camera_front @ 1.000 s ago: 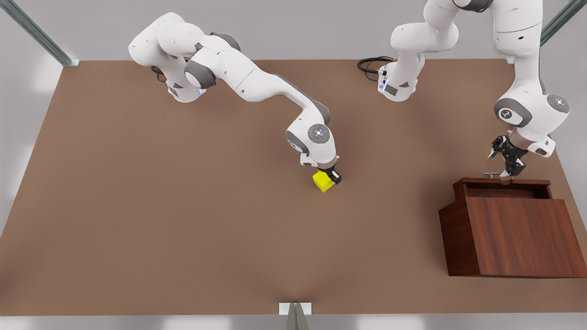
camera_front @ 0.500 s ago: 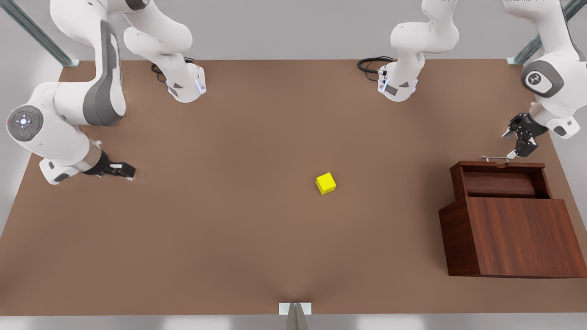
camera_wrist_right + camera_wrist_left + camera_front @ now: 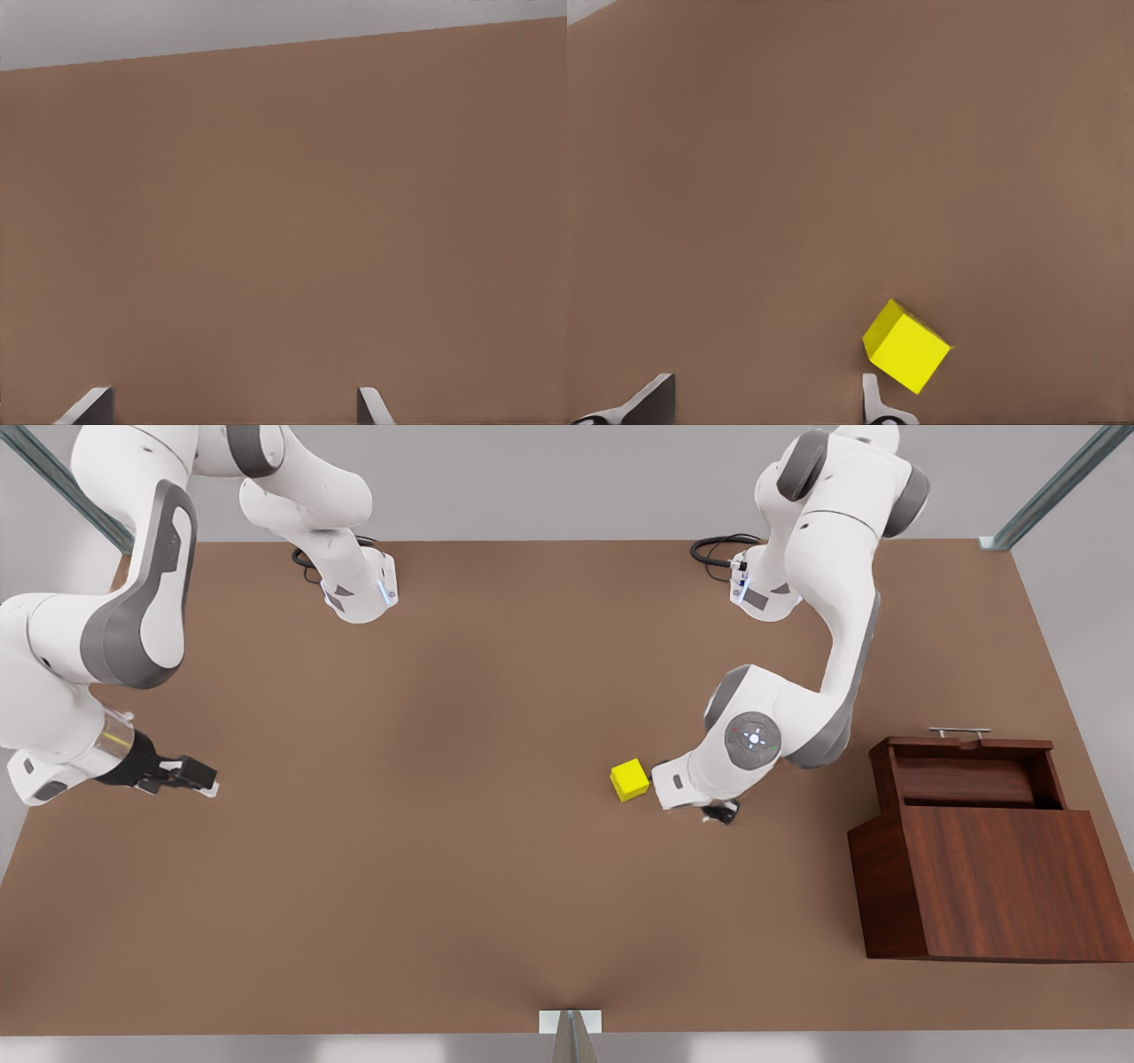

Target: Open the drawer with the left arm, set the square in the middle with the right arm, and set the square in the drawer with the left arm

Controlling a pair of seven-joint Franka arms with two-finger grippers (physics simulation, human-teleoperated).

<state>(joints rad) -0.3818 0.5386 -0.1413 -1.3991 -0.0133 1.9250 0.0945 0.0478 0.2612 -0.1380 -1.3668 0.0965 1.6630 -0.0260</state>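
Square (image 3: 630, 779): yellow cube resting on the bare middle of the desk (image 3: 443, 868), nothing gripping it.
Left gripper (image 3: 766, 403): low over the desk just beside the square, fingers spread wide apart, holding nothing.
Right gripper (image 3: 190, 773): at the front view's left edge, well apart from the square, fingers parted, empty.
Drawer (image 3: 966, 772): pulled out of the cabinet (image 3: 992, 886), silver handle (image 3: 959, 732) clear of both grippers.

Tabletop (image 3: 496, 921) layout. The square (image 3: 629, 779) rests near the centre. The left gripper (image 3: 719, 813) sits just beside it on the front view's right, fingertips (image 3: 873, 398) spread, the square outside them. The cabinet (image 3: 983, 877) stands at the front view's far right, its drawer (image 3: 966, 766) pulled out. The right gripper (image 3: 190, 775) waits at the far left edge, fingers apart.
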